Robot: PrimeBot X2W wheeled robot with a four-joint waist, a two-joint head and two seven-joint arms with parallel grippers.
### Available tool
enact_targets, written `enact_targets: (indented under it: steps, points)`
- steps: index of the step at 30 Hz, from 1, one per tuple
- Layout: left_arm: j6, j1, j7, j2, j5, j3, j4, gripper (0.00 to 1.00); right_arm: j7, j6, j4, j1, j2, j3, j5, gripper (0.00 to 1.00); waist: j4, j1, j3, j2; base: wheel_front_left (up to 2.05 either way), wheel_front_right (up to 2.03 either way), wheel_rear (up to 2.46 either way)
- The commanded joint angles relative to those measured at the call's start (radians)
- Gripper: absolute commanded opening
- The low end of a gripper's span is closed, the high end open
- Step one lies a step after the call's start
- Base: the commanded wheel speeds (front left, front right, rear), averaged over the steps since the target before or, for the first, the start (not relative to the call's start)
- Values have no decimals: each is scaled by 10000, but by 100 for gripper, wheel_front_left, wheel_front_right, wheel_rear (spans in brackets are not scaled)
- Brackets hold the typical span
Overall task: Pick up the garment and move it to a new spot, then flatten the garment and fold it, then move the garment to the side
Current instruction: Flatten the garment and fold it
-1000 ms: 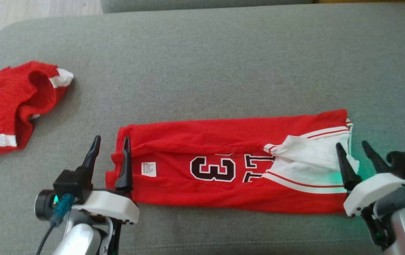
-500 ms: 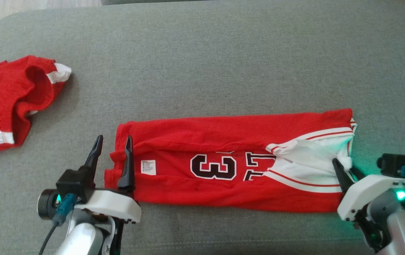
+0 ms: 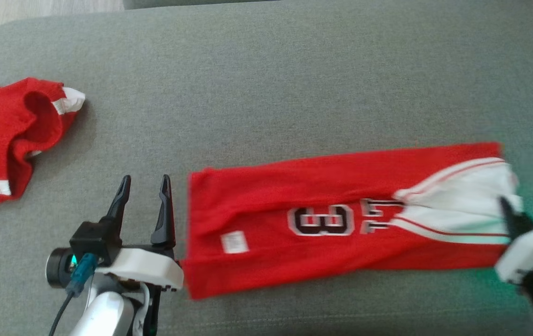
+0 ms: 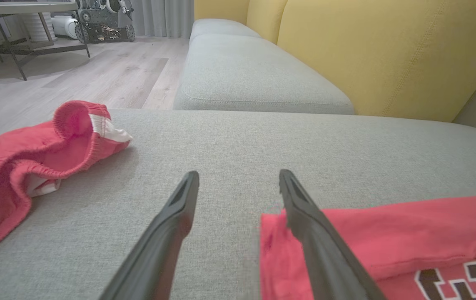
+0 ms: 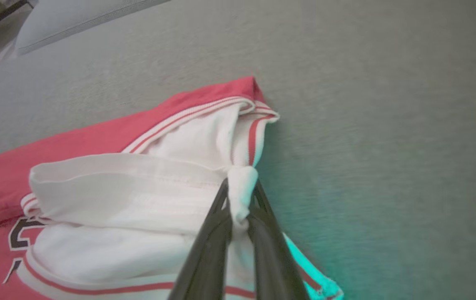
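The one red jersey (image 3: 341,224) is sliding right, off the left gripper (image 3: 146,179) and its spread fingers, with the right gripper (image 5: 241,185) pinching its white trim. Beyond the left fingers, one crumpled red garment (image 3: 5,135) is lying on the grey cushion (image 3: 266,84).

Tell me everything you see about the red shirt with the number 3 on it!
The red sports jersey lies folded into a long flat strip on the grey fabric sofa cushion. It looks like soft knit cloth, with a black numeral 3 edged in white, a small white label near its left end and a white, red-striped panel at its right end. The right tool is shut on a pinch of that white cloth. The open left tool sits beside the left end; contact is unclear.
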Motion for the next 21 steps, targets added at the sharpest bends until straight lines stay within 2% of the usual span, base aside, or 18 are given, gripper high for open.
enact_targets:
  steps: [1,7,10,15,16,21]
  points:
    - [-38,-374,-124,38,107,411,-324,100,-96,-9,-483,246,-485,-399,39,0,-18,0,-24,0,0,0,0]
    - [-93,-347,-124,-74,146,463,-309,100,101,-9,-724,548,-788,-1269,-5,0,-63,0,-64,0,0,0,0]
    - [-128,-312,-124,-116,163,516,-292,100,148,-9,-1191,526,-795,-1202,-77,0,-126,0,-102,0,0,0,0]
    - [-198,-257,-124,-150,193,602,-274,100,441,-9,-3057,257,-840,-137,-374,0,-254,0,-191,0,0,0,0]
    - [-237,-251,-124,-174,204,606,-257,100,682,-9,-3927,127,-838,425,-529,0,-276,0,-235,0,0,0,0]
    - [-320,-247,-124,-232,226,615,-198,100,1488,-9,-5372,-291,-419,2122,-686,0,-278,0,-347,0,0,0,0]
